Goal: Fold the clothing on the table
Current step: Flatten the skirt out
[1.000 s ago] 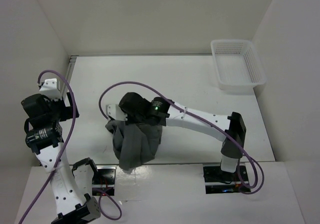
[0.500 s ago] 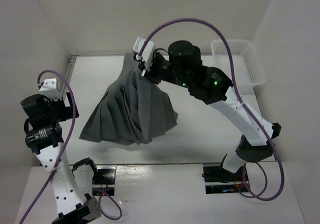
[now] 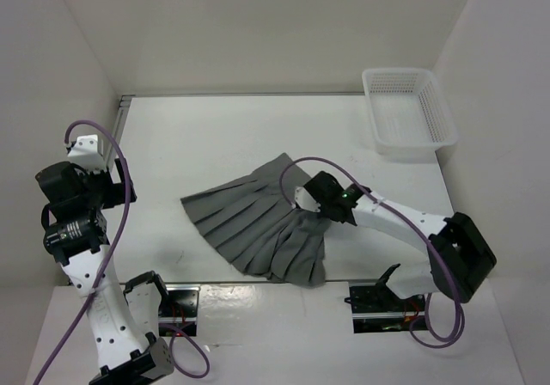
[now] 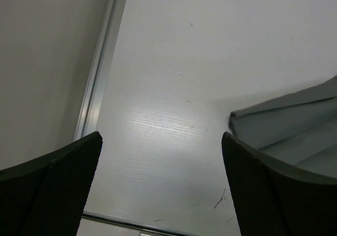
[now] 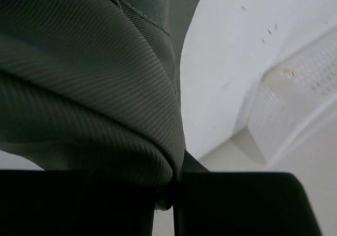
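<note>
Top view, skirt [image 3: 249,222]: lies fanned out on the table [image 3: 215,136], mid-width and close to the near edge. The pleats spread toward the left edge, and the part nearest the near edge is rumpled.
Top view, right gripper [image 3: 308,198]: down at the skirt's narrow end, touching the cloth.
Top view, basket [image 3: 404,147]: far right corner, well apart from the skirt.
Left wrist view, left gripper [image 4: 162,138]: jaws spread wide with nothing between them, above bare table beside the left-edge rail [image 4: 97,83]. One skirt corner [image 4: 295,120] shows to the right.
Right wrist view, right gripper [image 5: 174,188]: jaws nearly together, with a ridge of skirt cloth [image 5: 89,78] pinched in the narrow gap.
Handling (judgement): light, soft and limp, not fragile. The pleats will likely slump and bunch if dragged.
Hold (judgement): pinch the firmer narrow end and a hem corner. The corner near the left gripper looks reachable.
</note>
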You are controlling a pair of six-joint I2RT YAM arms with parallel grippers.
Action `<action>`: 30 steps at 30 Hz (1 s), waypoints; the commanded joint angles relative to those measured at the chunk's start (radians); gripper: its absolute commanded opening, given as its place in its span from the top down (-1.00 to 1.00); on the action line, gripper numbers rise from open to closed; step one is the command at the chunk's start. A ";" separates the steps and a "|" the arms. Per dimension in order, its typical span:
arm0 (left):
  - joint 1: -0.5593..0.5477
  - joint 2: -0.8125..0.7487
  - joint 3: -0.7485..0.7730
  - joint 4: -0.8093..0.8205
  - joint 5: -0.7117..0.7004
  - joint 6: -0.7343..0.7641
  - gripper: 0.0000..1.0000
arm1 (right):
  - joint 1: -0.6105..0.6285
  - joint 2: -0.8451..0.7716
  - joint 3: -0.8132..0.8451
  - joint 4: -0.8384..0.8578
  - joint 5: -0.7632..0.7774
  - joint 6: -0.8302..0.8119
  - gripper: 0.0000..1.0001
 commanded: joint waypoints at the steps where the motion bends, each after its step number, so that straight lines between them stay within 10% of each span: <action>1: 0.008 -0.010 -0.003 0.023 0.034 -0.008 -1.00 | -0.028 -0.101 -0.068 0.169 0.163 -0.117 0.67; 2: 0.008 -0.010 -0.003 0.023 0.034 0.001 -1.00 | -0.037 -0.101 -0.068 0.181 0.163 -0.128 0.57; 3: 0.008 -0.010 -0.003 0.023 0.045 0.001 -1.00 | -0.037 -0.110 -0.077 0.190 0.175 -0.128 -0.16; 6: 0.008 -0.010 -0.012 0.023 0.083 0.014 -1.00 | -0.037 -0.119 -0.086 0.219 0.250 -0.128 -0.93; 14: -0.102 0.140 0.020 -0.023 0.240 0.123 -1.00 | -0.230 -0.228 0.168 0.043 0.027 0.126 -0.98; 30: -0.825 0.983 0.580 0.064 0.293 0.175 -1.00 | -0.933 -0.556 0.136 -0.129 -0.487 0.314 -0.98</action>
